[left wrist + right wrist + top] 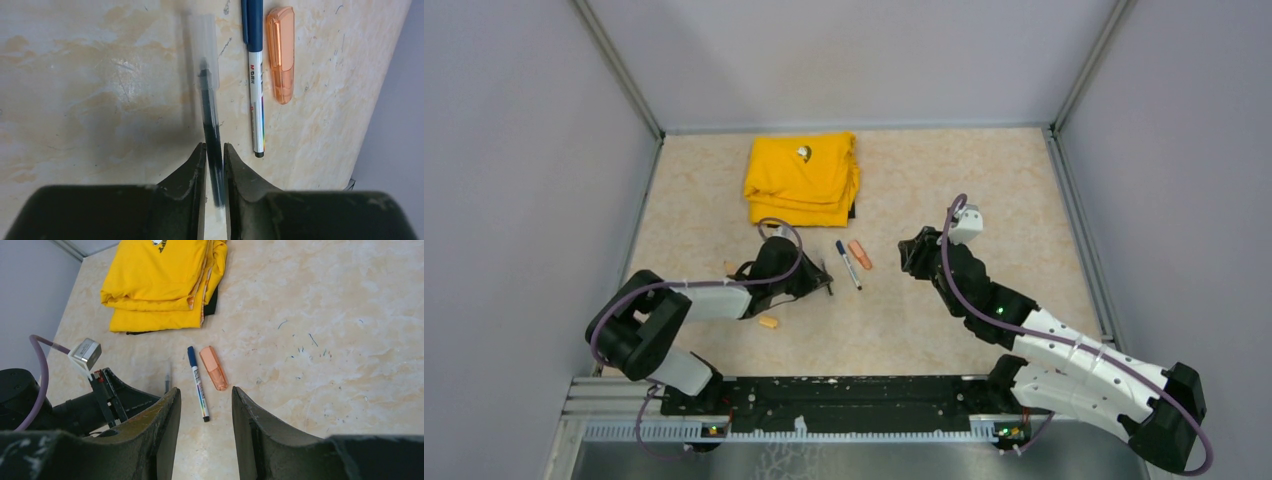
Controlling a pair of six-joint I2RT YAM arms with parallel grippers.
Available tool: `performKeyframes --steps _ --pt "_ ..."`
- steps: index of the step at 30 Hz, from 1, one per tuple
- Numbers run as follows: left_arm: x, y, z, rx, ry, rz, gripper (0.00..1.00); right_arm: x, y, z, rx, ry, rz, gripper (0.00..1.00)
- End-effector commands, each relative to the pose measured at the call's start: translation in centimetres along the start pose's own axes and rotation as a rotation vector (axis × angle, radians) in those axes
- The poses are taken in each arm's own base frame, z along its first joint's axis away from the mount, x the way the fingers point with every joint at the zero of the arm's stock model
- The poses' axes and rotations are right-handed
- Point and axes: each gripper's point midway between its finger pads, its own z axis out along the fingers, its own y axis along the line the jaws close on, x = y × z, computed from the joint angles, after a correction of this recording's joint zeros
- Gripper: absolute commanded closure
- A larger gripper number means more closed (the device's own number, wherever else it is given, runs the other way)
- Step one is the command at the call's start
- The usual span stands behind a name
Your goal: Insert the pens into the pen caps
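Observation:
My left gripper [214, 147] is shut on the thin dark pen [210, 120], which points away from it low over the table; a clear sleeve [204, 42] covers the pen's far tip. Just to its right lie the silver-white pen [256, 107], with a dark blue cap [253, 25] on its far end, and an orange marker [280, 55]. In the top view the left gripper [816, 283] is left of this pen [848, 264] and marker [859, 254]. My right gripper [205, 390] is open and empty, above and to the right of them [914, 250].
A folded yellow cloth [802, 178] lies at the back of the table. Two small orange pieces lie near the left arm, one [768, 322] in front of it, one [730, 267] behind it. Grey walls close in the table on three sides.

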Motion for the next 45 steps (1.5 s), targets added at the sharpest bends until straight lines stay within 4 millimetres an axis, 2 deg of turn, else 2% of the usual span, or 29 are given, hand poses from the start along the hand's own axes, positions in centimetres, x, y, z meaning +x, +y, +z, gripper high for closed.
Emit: performKeyframes --steps 1,11,19,28,35,39,45 --pt "-0.7 -1.0 0.1 0.033 -0.008 0.012 0.77 -2.4 1.1 -0.1 -0.016 -0.054 0.048 0.59" --pt "-1.5 -0.5 -0.5 0.03 -0.024 0.021 0.73 -2.1 1.0 -0.1 -0.012 -0.05 0.053 0.59" --pt "-5.0 -0.9 -3.6 -0.024 -0.173 0.151 0.76 -1.6 0.7 0.1 -0.006 -0.042 0.042 0.59" --pt "-8.6 3.0 -9.0 -0.274 -0.346 0.254 0.71 -0.8 1.0 0.7 -0.017 -0.021 0.037 0.59" --pt "-11.9 6.4 -13.1 -0.492 -0.452 0.213 0.53 -0.6 1.1 0.7 -0.018 -0.012 0.03 0.59" --pt "-13.3 7.7 -13.9 -0.579 -0.463 0.178 0.42 -0.5 1.0 0.8 -0.016 -0.01 0.028 0.59" --pt "-13.3 9.8 -13.4 -0.686 -0.429 0.119 0.39 -0.4 0.8 0.7 -0.008 -0.009 0.028 0.59"
